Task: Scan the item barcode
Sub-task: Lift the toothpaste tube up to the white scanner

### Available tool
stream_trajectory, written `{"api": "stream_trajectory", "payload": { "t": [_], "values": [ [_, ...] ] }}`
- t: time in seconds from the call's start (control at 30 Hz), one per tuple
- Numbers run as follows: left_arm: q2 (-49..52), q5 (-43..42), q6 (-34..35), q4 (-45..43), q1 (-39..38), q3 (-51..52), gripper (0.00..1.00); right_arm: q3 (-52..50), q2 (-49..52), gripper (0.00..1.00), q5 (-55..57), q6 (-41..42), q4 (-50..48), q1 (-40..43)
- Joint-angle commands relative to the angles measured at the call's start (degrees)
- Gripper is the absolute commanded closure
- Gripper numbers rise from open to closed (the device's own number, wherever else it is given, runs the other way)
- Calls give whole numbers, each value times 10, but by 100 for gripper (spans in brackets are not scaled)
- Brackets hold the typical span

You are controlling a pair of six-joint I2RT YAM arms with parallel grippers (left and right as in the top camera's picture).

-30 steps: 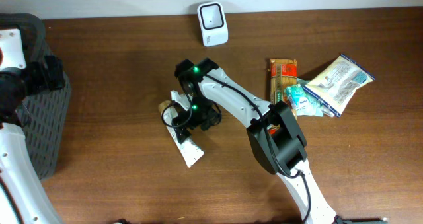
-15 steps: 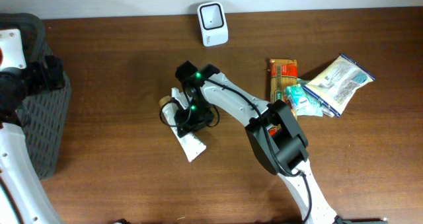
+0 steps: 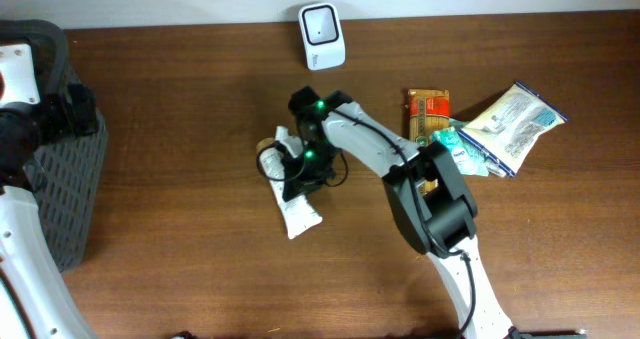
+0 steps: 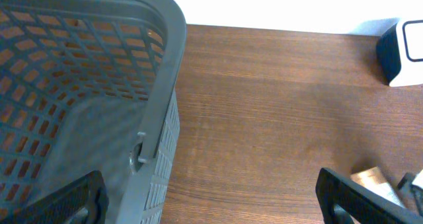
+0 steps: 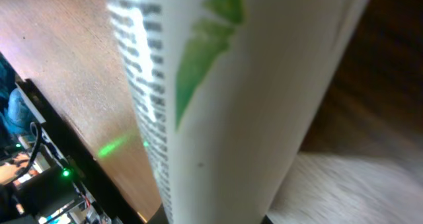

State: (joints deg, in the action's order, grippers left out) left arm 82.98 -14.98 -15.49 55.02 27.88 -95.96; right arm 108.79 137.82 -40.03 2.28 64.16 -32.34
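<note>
A dark brown wooden table (image 3: 180, 109) runs up to a white wall, and near its middle, slightly left of centre, we find the white tube (image 3: 299, 215). It lies on a slant, its flat crimped end toward the near edge and a tan cap (image 3: 266, 143) at the far end. From the right wrist camera it fills the view: a smooth white skin, a green leaf-shaped mark and a column of small black print we cannot read. We see no barcode from here. The right gripper (image 3: 300, 171) is closed on the tube's upper half. Whether the tube rests on the wood or hangs just above it, we cannot tell.

The white scanner (image 3: 322, 36) stands at the far edge, well apart from the tube. The left gripper (image 4: 211, 211) hovers with its fingers (image 4: 69, 201) spread wide and empty, above the rim of a grey mesh basket (image 4: 165, 85). A few packets (image 3: 515, 126) lie grouped at the right.
</note>
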Motion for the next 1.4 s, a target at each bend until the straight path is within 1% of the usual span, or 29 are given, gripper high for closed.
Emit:
{"api": "stream_trajectory", "payload": {
  "t": [0.0, 0.07, 0.13, 0.37, 0.5, 0.77, 0.83, 0.93, 0.97, 1.03, 1.13, 1.2, 1.33, 1.37],
  "values": [
    [-3, -3, -9, 0, 0, -6, 1, 23, -45, 96, -82, -48, 13, 29],
    [-3, -2, -9, 0, 0, -6, 1, 42, -85, 96, -113, -66, 33, 44],
    [-3, -2, -9, 0, 0, -6, 1, 54, -128, 96, -123, -66, 36, 55],
    [-3, -2, -9, 0, 0, -6, 1, 61, -309, 96, -120, -66, 31, 84],
    [-3, -2, -9, 0, 0, -6, 1, 61, -381, 96, -118, -65, 29, 88],
    [-3, -2, -9, 0, 0, -6, 1, 61, -391, 96, -118, -60, 25, 88],
    [-3, -2, -9, 0, 0, -6, 1, 61, -391, 96, -119, -20, 13, 91],
    [-3, -2, -9, 0, 0, -6, 1, 61, -391, 96, -124, 95, -17, 117],
    [-3, -2, -9, 0, 0, -6, 1, 61, -390, 96, -129, 150, -24, 137],
    [-3, -3, -9, 0, 0, -6, 1, 61, -389, 96, -185, 182, -38, 179],
    [-3, -2, -9, 0, 0, -6, 1, 61, -389, 96, -256, 183, -45, 223],
    [-3, -2, -9, 0, 0, -6, 1, 61, -389, 96, -287, 158, -44, 243],
    [-3, -2, -9, 0, 0, -6, 1, 61, -389, 96, -286, 114, -35, 240],
    [-3, -3, -9, 0, 0, -6, 1, 61, -389, 96, -268, 109, -31, 235]
  ]
}}
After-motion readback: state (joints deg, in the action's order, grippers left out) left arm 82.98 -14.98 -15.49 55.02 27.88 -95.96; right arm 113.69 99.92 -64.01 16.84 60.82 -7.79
